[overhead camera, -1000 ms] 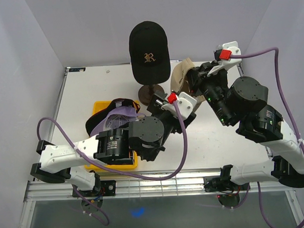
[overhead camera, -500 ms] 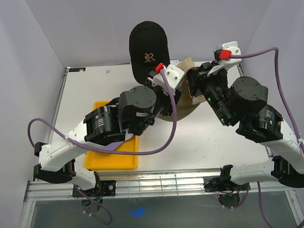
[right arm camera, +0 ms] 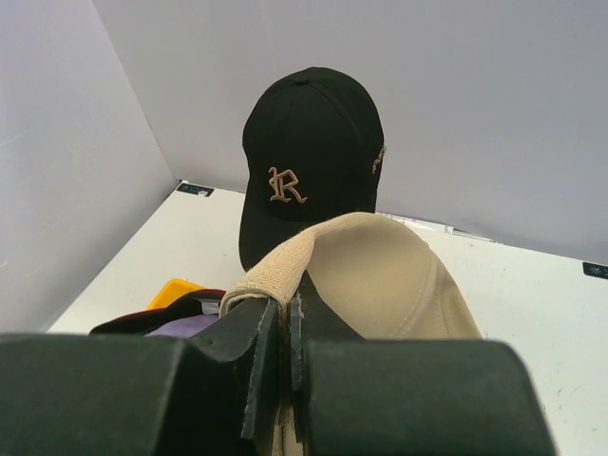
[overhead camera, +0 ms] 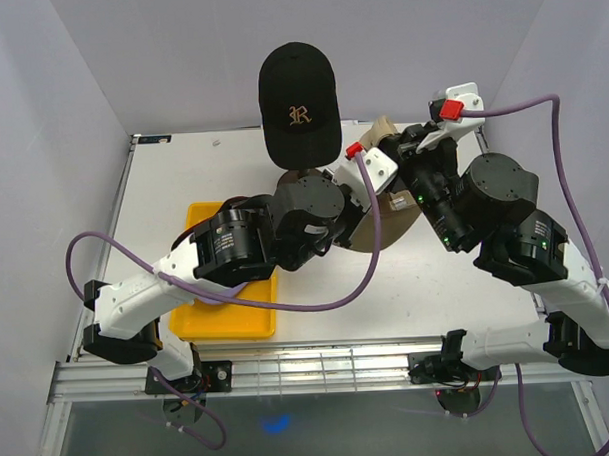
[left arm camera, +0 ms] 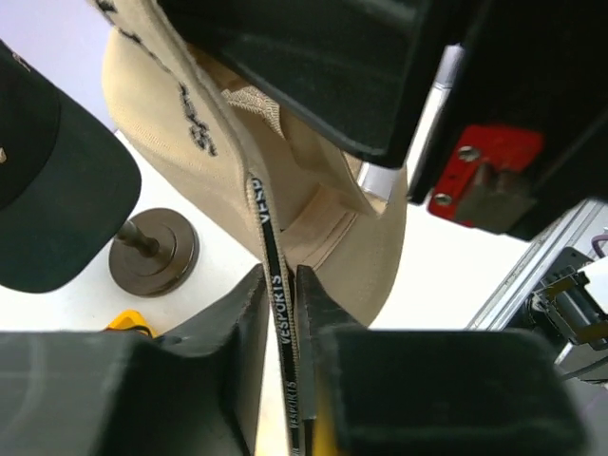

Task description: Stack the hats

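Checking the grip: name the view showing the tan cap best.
Right wrist: the tan cap shows most of its crown. Left wrist shows only part of it, close up; top external shows only scraps of it.

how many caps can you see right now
4: the black R cap on the stand, the tan cap gripped by the left tool and right tool, and a lavender cap and a dark cap in the yellow tray. Others may hide under the left arm.
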